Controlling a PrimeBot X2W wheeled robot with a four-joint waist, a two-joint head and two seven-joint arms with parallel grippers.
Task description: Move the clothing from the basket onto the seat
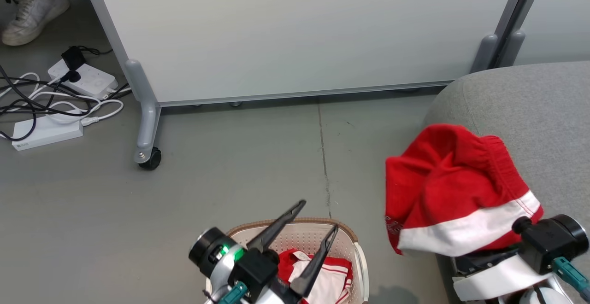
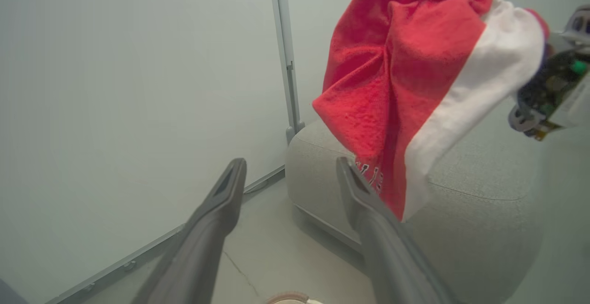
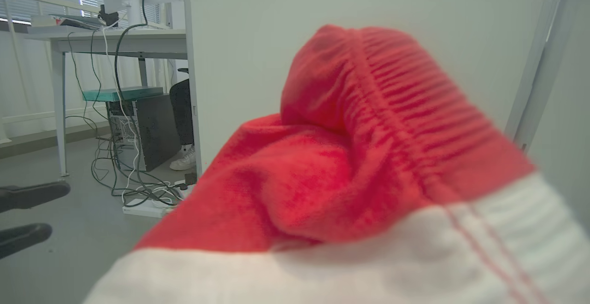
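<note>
A red garment of the clothing (image 1: 451, 189) with a white band hangs bunched over my right gripper, whose dark body (image 1: 548, 242) sticks out beneath it. The fingers are buried in the cloth and shut on it. The garment (image 2: 405, 78) hangs at the front corner of the grey seat (image 1: 530, 101), above its edge. In the right wrist view its ribbed waistband (image 3: 392, 124) is very close. My left gripper (image 1: 318, 216) stands open and bare above the basket (image 1: 350, 237), where more red and white clothing (image 1: 327, 271) lies.
A pale wheeled partition (image 1: 299, 32) stands across the back, its caster (image 1: 150, 159) on the grey floor. Power strips and tangled cables (image 1: 60, 101) lie at the far left, near a person's white shoe (image 1: 32, 14). A desk with a computer tower (image 3: 143, 129) stands beyond.
</note>
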